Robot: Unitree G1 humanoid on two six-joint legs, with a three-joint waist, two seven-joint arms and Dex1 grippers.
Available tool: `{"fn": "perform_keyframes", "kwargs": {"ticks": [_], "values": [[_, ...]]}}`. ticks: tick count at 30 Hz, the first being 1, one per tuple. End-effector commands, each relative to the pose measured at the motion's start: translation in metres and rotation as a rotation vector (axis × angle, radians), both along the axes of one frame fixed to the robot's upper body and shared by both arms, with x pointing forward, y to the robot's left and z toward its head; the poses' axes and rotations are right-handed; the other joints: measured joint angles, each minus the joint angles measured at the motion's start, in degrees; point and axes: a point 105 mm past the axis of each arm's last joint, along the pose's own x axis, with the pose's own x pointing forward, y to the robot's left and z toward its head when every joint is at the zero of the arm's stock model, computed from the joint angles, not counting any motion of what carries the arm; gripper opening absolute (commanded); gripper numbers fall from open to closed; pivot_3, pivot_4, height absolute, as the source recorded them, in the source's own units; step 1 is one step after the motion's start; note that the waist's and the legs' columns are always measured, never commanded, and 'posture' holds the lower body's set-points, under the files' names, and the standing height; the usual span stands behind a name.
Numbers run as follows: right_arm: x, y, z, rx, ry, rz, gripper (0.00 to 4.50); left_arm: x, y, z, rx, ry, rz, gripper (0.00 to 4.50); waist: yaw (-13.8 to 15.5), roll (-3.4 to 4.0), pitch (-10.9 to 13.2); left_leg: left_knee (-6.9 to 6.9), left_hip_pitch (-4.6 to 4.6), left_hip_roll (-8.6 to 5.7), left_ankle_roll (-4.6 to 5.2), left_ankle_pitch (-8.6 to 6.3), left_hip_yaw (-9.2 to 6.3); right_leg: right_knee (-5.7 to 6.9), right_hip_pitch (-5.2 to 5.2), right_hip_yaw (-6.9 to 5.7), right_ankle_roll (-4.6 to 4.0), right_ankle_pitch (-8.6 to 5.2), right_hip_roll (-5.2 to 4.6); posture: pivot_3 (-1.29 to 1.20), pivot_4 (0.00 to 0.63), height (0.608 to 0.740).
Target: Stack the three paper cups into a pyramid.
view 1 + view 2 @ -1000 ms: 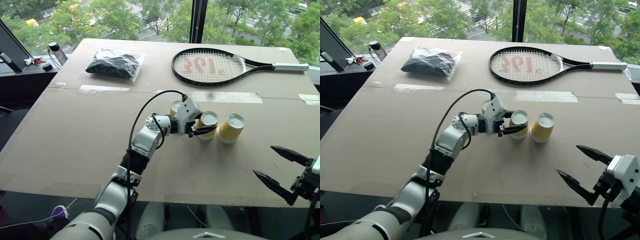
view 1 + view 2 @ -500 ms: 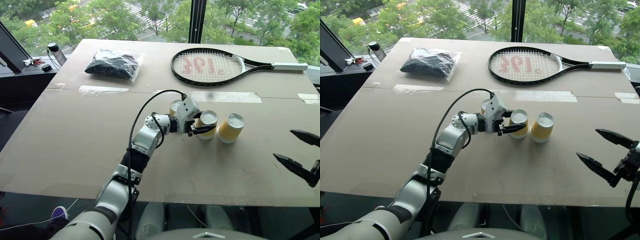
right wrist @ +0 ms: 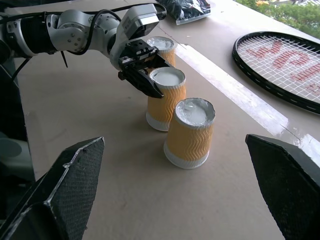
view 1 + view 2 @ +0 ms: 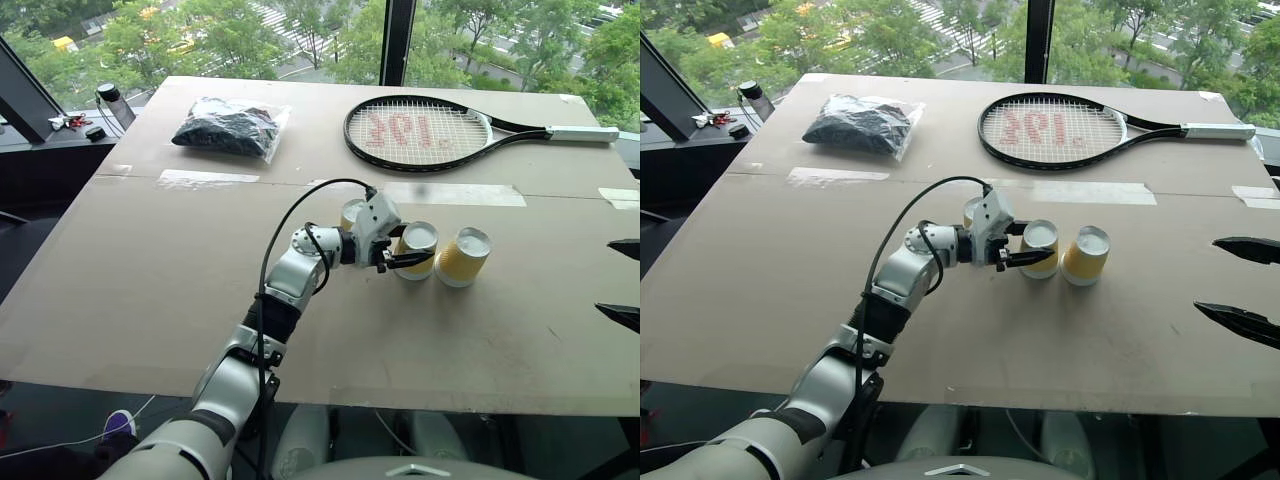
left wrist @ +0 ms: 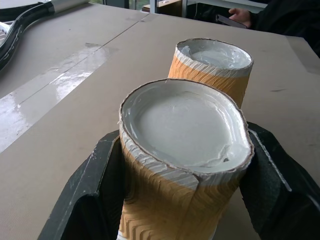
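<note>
Straddling the middle cup (image 4: 417, 249) on the table (image 4: 150, 260), the left gripper (image 4: 400, 256) is seen barely clamped; if lifted loosely, the cup could be dropped onto its neighbours. The right gripper (image 4: 1240, 285) is held wide, empty.

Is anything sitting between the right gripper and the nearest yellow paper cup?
Nothing visible. Between the open right gripper and the nearest yellow paper cup lies only bare brown cardboard tabletop. The left gripper straddles the middle cup, on the far side.
</note>
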Motion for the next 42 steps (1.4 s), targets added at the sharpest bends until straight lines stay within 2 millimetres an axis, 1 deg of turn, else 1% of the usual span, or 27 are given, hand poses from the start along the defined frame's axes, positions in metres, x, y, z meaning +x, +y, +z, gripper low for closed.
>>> {"fn": "perform_keyframes", "kwargs": {"ticks": [1,2,3,7,11,15,17,19,21,23,24,26,28,32,36,42], "values": [[-0.002,-0.003,0.007,-0.016,-0.045,-0.011,4.5,0.002,0.001,0.009,-0.023,-0.014,-0.004,3.97,0.0,0.0,0.0,0.0,0.0,0.0,0.0,0.0,0.0,0.0,0.0,0.0,0.0,0.0,0.0,0.0,0.15,0.74],[-0.002,-0.003,0.006,-0.015,-0.045,-0.011,4.5,0.002,0.001,0.012,-0.039,-0.023,0.006,4.39,0.01,0.0,0.0,0.0,0.0,0.0,0.0,0.0,0.0,0.0,0.0,0.0,0.0,0.0,0.0,0.0,0.15,0.74],[-0.002,-0.003,0.006,-0.015,-0.045,-0.012,4.5,0.003,0.002,0.016,-0.056,-0.029,0.016,4.45,0.01,0.0,0.0,0.0,0.0,0.0,0.0,0.0,0.0,0.0,0.0,0.0,0.0,0.0,0.0,0.0,0.15,0.74],[-0.003,-0.003,0.005,-0.008,-0.048,-0.012,4.5,-0.001,0.01,0.031,-0.103,-0.047,0.011,4.45,-0.04,0.0,0.0,0.01,0.0,0.01,-0.01,0.0,0.0,0.0,0.0,0.0,0.0,0.0,0.0,0.0,0.15,0.74],[-0.004,-0.002,0.0,0.005,-0.042,-0.012,4.5,-0.012,0.027,0.054,-0.154,-0.067,0.0,4.45,-0.1,0.02,-0.01,0.0,0.01,0.03,-0.03,0.02,0.0,0.01,0.0,0.02,0.0,0.0,-0.01,0.0,0.15,0.74],[-0.004,-0.001,-0.003,0.022,-0.04,-0.007,4.5,-0.023,0.055,0.077,-0.195,-0.063,0.022,4.45,-0.1,0.03,0.0,0.0,0.01,0.04,-0.12,0.07,-0.01,0.02,0.01,0.11,0.0,0.0,-0.03,0.0,0.15,0.74],[-0.004,0.0,-0.006,0.027,-0.038,-0.005,4.5,-0.024,0.067,0.09,-0.25,-0.045,0.049,4.45,-0.11,0.03,0.0,0.0,0.03,0.05,-0.14,0.08,-0.01,0.01,0.02,0.15,0.0,0.0,-0.03,0.0,0.15,0.74],[-0.003,0.001,-0.008,0.033,-0.036,-0.001,4.5,-0.02,0.08,0.1,-0.287,-0.051,0.108,4.45,-0.03,0.04,-0.01,0.02,0.04,0.05,-0.14,0.08,-0.02,0.02,0.04,0.13,0.0,0.0,-0.04,0.0,0.15,0.74],[-0.003,0.004,-0.01,0.044,-0.037,0.008,4.5,-0.007,0.101,0.093,-0.264,-0.069,0.238,4.45,0.0,0.03,-0.01,0.06,0.12,0.05,-0.09,0.05,-0.09,-0.02,0.19,0.07,0.0,0.0,-0.05,0.0,0.15,0.74],[-0.002,0.005,-0.011,0.051,-0.038,0.014,4.5,0.006,0.115,0.078,-0.201,-0.077,0.349,4.45,-0.01,0.04,-0.01,0.06,0.18,0.04,-0.04,0.02,-0.08,-0.02,0.24,0.08,0.0,0.0,-0.04,0.0,0.15,0.74],[-0.002,0.006,-0.012,0.052,-0.038,0.015,4.5,0.011,0.119,0.072,-0.178,-0.077,0.384,4.45,0.0,0.04,-0.01,0.06,0.18,0.03,-0.04,0.02,-0.08,-0.02,0.25,0.07,0.0,0.0,-0.04,0.0,0.15,0.74],[-0.001,0.006,-0.013,0.053,-0.037,0.017,4.5,0.015,0.116,0.059,-0.147,-0.066,0.399,4.45,0.09,0.03,-0.01,0.06,0.19,0.02,-0.04,0.02,-0.09,-0.02,0.26,0.06,0.0,0.0,-0.04,0.0,0.15,0.74],[-0.001,0.006,-0.013,0.053,-0.037,0.018,4.5,0.017,0.113,0.054,-0.135,-0.067,0.397,4.45,0.11,0.01,0.01,0.08,0.19,0.01,-0.04,0.02,-0.11,-0.04,0.29,0.02,0.0,0.0,-0.03,0.0,0.15,0.74],[-0.003,0.007,-0.011,0.048,-0.039,0.014,4.5,0.02,0.104,0.039,-0.103,-0.032,0.369,4.45,0.02,0.0,0.02,0.07,0.17,0.01,-0.04,0.01,-0.11,-0.06,0.29,0.02,0.0,0.0,-0.05,0.0,0.15,0.74],[-0.004,0.007,-0.011,0.042,-0.04,0.006,4.5,0.027,0.099,0.029,-0.081,-0.038,0.376,4.45,-0.01,0.0,0.01,0.05,0.19,0.01,-0.03,0.01,-0.11,-0.05,0.29,0.03,0.0,0.0,-0.05,0.0,0.15,0.74],[-0.007,0.008,-0.011,0.036,-0.04,-0.008,4.5,0.035,0.091,0.024,-0.062,-0.074,0.35,4.45,0.0,0.0,0.02,0.06,0.18,0.01,-0.02,0.01,-0.11,-0.05,0.28,0.03,0.0,0.0,-0.05,0.0,0.15,0.74]]}}
